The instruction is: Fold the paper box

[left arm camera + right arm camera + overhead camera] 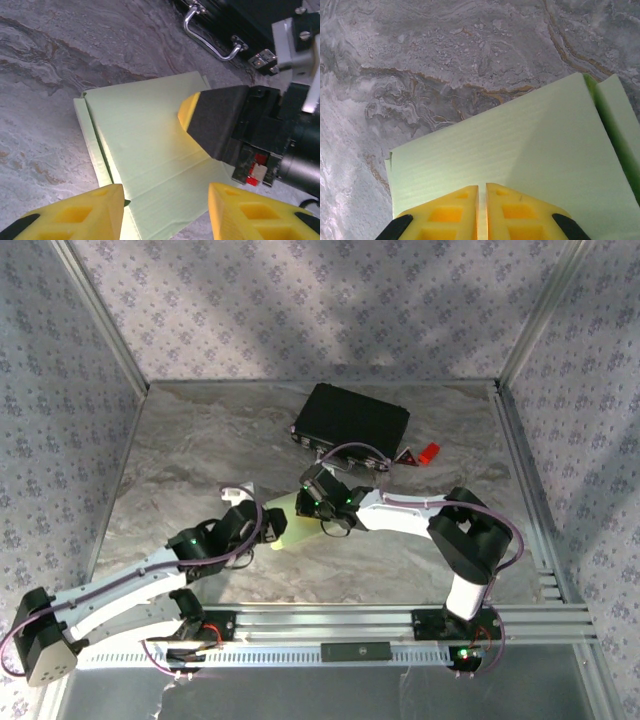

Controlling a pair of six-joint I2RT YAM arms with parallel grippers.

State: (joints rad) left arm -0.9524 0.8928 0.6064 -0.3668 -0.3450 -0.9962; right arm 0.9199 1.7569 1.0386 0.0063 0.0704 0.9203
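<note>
paper box (pixel 284 524): pale green card, mostly flat on the counter (pixel 190 450), wedged between the two end effectors at mid-counter
box shape: broad panel w/ a narrow strip folded along one long side; crease lines run across the panel (pixel 145 150)
left end effector (pixel 262 528): fingers spread apart, nothing clamped btwn them
box vs left end effector: in left wrist view the card's near edge sits btwn the two yellow fingers of the left end effector (pixel 165 212) & spreads away ahead of them; folded strip is just beyond the left finger
right end effector (pixel 303 510): clenched, fingers nearly touching w/ only a thin slit btwn
box vs right end effector: in right wrist view the panel (pixel 520 145) lies right under & ahead of the tips of the right end effector (pixel 482 200); from the left wrist its yellow tip (pixel 189 112) rests on the panel's far side; can't tell if card is pinched or only pressed
black case (pixel 350 425): beyond the right end effector, apart from the box, metal handle (pixel 210 42) facing it
red item (pixel 428 453): beside the case, well away from both end effectors
</note>
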